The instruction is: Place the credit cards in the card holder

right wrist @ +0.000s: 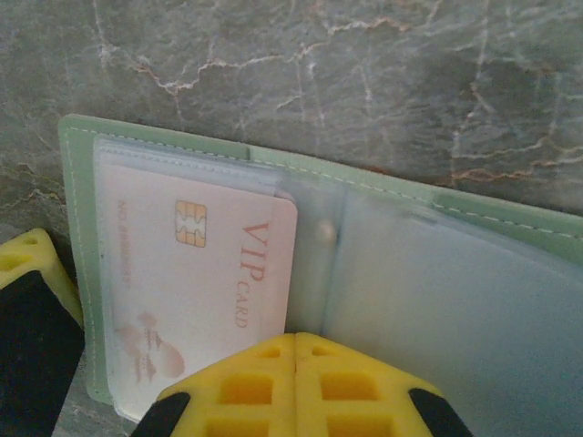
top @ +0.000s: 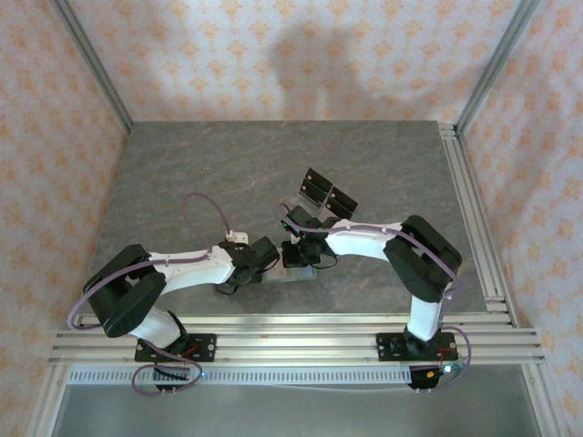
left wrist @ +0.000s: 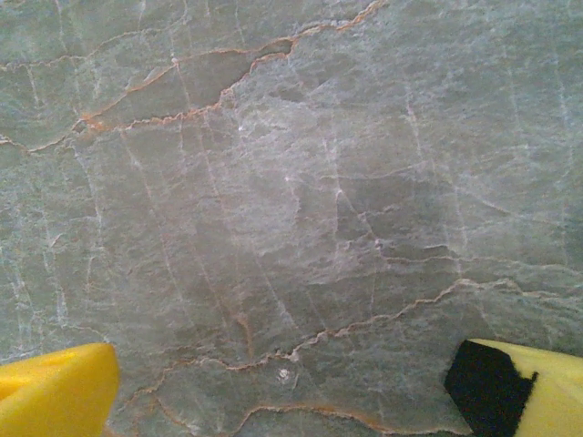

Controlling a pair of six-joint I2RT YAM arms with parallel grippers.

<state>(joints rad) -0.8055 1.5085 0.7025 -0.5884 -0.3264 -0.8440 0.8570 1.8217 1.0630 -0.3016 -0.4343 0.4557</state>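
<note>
Right wrist view has the card holder (right wrist: 80, 237) lying open on the grey stone table (right wrist: 273, 55). A pale pink card (right wrist: 200, 273) sits in the clear sleeve of its left half, and the card's near end passes behind the right gripper (right wrist: 295, 350). Those yellow fingers are pressed fully together at the card holder's near edge. Whether they pinch the card's end or only bear against it, I cannot tell. The left gripper (left wrist: 287, 387), just left of the card holder in the top view, hangs over bare table with its fingers spread wide and nothing between them.

As I judge it, nothing pins the card holder. A further push on the card could slide the whole thing across the smooth stone or buckle the sleeve. If the card's end is caught between the fingers, drawing back would pull it out of the sleeve. Four black cards (top: 316, 187) stand tilted beyond the card holder, and a careless reach could knock them over.

The pink card reads "VIP CARD" in reddish capitals beside a gold chip. A small line of print along its outer edge and a reddish emblem are too blurred to read. No brand shows on the card holder.
</note>
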